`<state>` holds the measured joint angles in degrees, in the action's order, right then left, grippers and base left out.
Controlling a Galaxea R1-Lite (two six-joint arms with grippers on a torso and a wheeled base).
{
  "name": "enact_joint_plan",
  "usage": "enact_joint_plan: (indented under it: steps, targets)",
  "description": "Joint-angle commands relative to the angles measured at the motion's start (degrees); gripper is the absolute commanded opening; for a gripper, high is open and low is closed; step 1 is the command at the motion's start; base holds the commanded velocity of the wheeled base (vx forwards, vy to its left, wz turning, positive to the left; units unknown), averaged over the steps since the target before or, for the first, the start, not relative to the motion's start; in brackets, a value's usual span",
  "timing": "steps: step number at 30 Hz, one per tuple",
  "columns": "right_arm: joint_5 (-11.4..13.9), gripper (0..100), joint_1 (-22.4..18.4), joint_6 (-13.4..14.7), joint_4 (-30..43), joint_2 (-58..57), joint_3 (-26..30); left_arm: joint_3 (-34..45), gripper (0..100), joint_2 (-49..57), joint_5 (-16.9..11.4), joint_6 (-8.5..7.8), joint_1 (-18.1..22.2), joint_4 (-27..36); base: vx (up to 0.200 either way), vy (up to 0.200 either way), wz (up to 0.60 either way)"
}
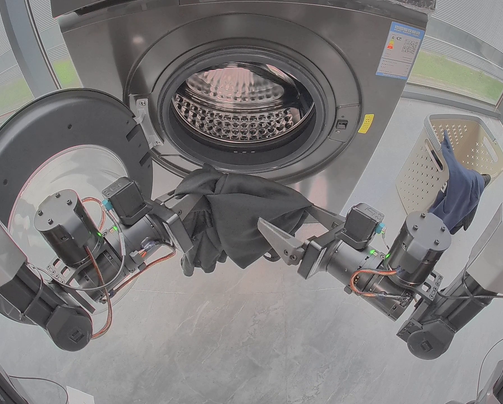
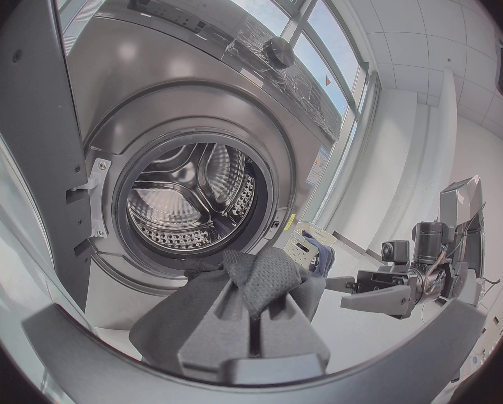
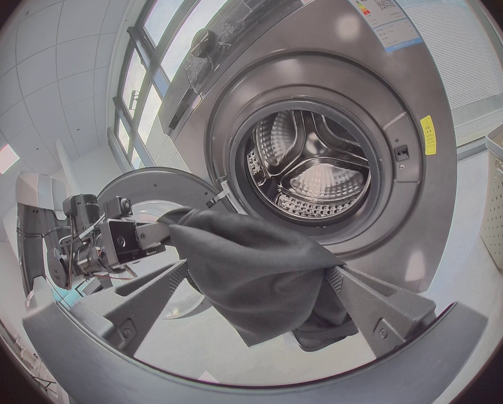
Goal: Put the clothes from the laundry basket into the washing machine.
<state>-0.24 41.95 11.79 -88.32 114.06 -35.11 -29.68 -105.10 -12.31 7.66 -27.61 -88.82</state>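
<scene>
In your head view, the grey metal front-loading washing machine [image 1: 341, 57] fills the 12 o'clock side. Its round, dark-rimmed glass door [image 1: 55, 141] is swung wide open toward 9 o'clock, and its shiny perforated steel drum [image 1: 234, 108] is exposed.

The black fabric garment [image 1: 240, 214] hangs at the centre of your view, just below the lower lip of the door opening. It is outside the drum and spans the space between your two arms. You cannot tell whether its upper edge touches the machine's front.

Your left gripper [image 1: 179, 228] comes in from 8 o'clock with its jaws pressed together on a bunched fold of the black fabric garment. The left wrist view shows that fold pinched between the fingers [image 2: 217, 332], with more cloth spilling over both sides of them.

Your right gripper [image 1: 285, 220] comes in from 4 o'clock with its jaws spread wide, gripping nothing. One finger [image 1: 279, 241] sits bare in front of the cloth, and the other runs under the garment's edge. In the right wrist view the cloth drapes across the gap and lies on one finger [image 3: 375, 304], while the other finger's tip is just beside the cloth's edge.

At 2 to 3 o'clock, the cream perforated plastic laundry basket [image 1: 414, 169] stands on the pale grey stone-look floor [image 1: 234, 338] beside the machine. A dark blue garment [image 1: 459, 192] is draped over its near rim and hangs partly down the outside.
</scene>
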Motion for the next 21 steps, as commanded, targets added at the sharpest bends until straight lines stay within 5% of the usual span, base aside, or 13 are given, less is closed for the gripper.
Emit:
enact_joint_plan:
  steps: [1, 13, 21]
  targets:
    - [0.07, 100, -0.64, -0.01, -0.01, 0.29, 2.06, -0.37, 0, 0.15, 0.01, 0.17, 0.01, -0.04, 0.000, 0.000, 0.00]
    - [3.14, 100, -3.01, -0.71, -0.01, 3.72, 10.50, -1.25, 0, 0.51, 0.01, 0.17, 0.10, -0.04, 0.000, 0.000, 0.00]
    - [4.29, 100, -2.66, -0.98, -0.01, 10.66, 9.27, -1.69, 0, 0.68, 0.10, 0.43, 0.10, -0.04, 0.000, 0.000, 0.00]
